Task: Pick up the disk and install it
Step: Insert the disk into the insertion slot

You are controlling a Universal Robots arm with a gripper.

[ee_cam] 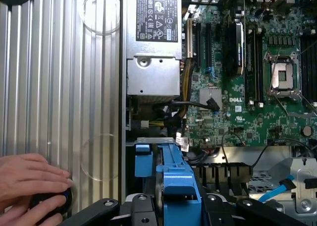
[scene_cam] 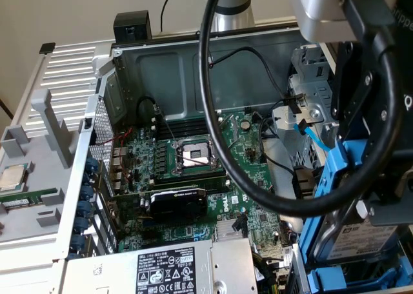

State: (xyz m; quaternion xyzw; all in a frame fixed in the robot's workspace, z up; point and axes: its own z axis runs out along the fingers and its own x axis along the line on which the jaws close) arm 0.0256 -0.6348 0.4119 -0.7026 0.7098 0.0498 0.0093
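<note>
The disk (scene_cam: 360, 235) is a silver drive with a white label in a blue plastic carrier (scene_cam: 330, 197). It hangs at the exterior view's right, over the right end of the open computer case. My gripper (scene_cam: 371, 191) is shut on it from above. In the wrist view the blue carrier (ee_cam: 176, 179) sits clamped between the black fingers (ee_cam: 99, 208) of my gripper (ee_cam: 173, 203), just above the case's edge. The metal drive cage (scene_cam: 308, 110) with a loose blue data cable (scene_cam: 313, 136) lies beside the disk.
The green motherboard (scene_cam: 193, 158) with its bare CPU socket (scene_cam: 195, 153) covers the case floor. A grey power-supply box (scene_cam: 174, 268) sits at the front. A thick black cable (scene_cam: 208, 113) loops over the case. A person's hand (ee_cam: 29, 184) rests on the ribbed grey panel (ee_cam: 59, 87).
</note>
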